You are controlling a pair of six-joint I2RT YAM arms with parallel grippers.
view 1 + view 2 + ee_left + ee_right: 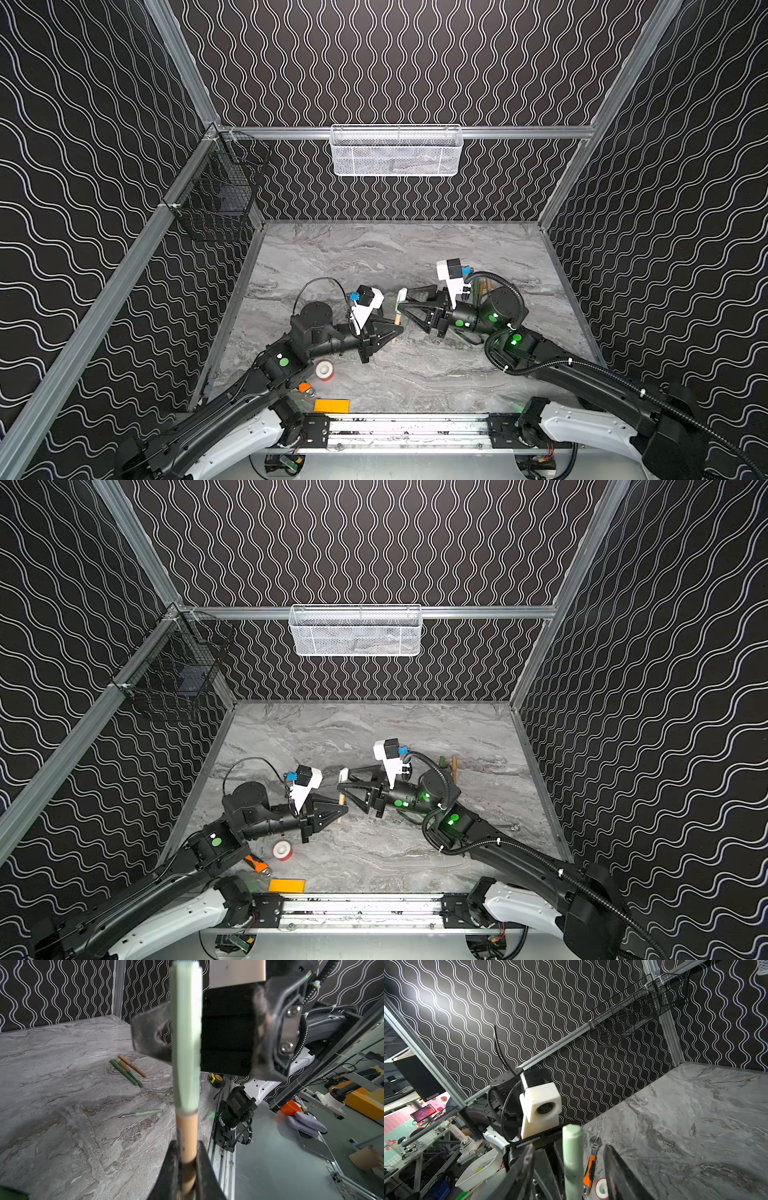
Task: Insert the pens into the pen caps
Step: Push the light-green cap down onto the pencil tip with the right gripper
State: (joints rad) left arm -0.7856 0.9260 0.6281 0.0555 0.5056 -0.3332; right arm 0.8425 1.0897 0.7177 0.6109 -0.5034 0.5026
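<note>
Left gripper [186, 1147] is clamped on the tan pen [187, 1134], low on the barrel, holding it roughly upright above the table [62, 1126]. The pale green cap [186, 1043] sits on the pen's upper end, its rim meeting the barrel at a light collar. Right gripper [569, 1147] has its jaws apart, one on each side of the cap with a clear gap on both sides, so nothing is gripped there. In both top views the two grippers meet tip to tip near the table centre, with the cap [401, 298] between them. Elsewhere, a cluster of dark green and tan pens [127, 1071] lies together on the table, behind the right arm in a top view [451, 766]; can't tell whether they are capped. One pale green pen [143, 1113] with a bare dark tip lies alone, nearer the grippers than that cluster. An orange-handled wrench [591, 1164] and a red-and-white tape roll [324, 370] lie on the table near the left arm.
</note>
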